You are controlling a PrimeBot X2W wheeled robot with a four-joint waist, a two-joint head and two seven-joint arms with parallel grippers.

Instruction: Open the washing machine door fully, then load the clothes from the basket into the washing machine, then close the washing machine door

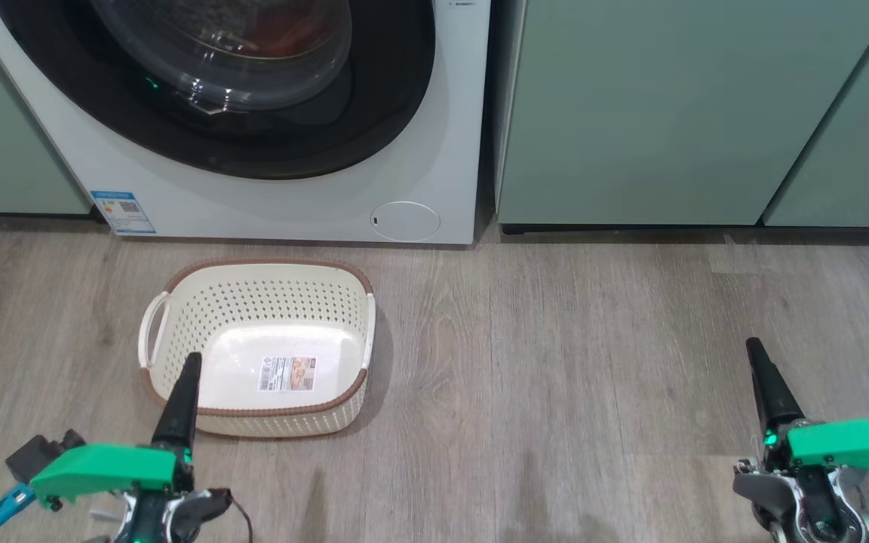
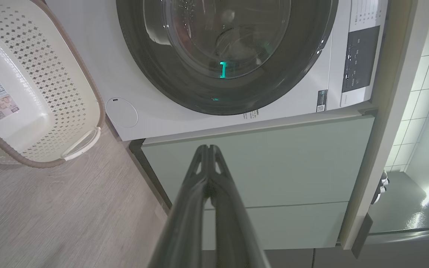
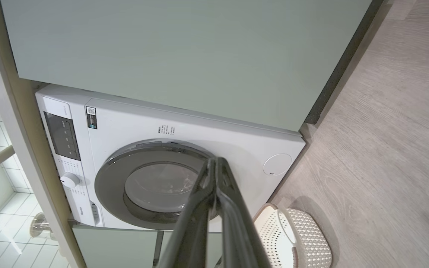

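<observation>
Washing machine door (image 1: 223, 83) is closed against the white front of the washing machine (image 1: 291, 207), at the far left of the scene. Its black rim lies flat on the front in the left wrist view (image 2: 222, 48) and in the right wrist view (image 3: 155, 186). Behind the glass bowl the clothes (image 1: 287, 41) show as a red patch inside the drum.

On the wooden floor (image 1: 555, 377), just near of the machine, stands the basket (image 1: 253, 309). Its bare bottom shows with a sticker (image 1: 287, 374) on it.

Left gripper (image 1: 191, 360) is at the near left, and its two fingers are pressed together with nothing between them; the left wrist view (image 2: 209, 147) shows it clearly. From the head camera its tip crosses the near left rim of the basket, but I cannot tell if it touches the rim. The door is well apart from it, on the far side of the basket.

Right gripper (image 1: 755, 345) is at the near right, also with fingers pressed together and holding nothing (image 3: 216, 160). It stands over the floor in front of the pale green cabinets (image 1: 668, 113), well apart from the basket and from the door, which both lie to its left
</observation>
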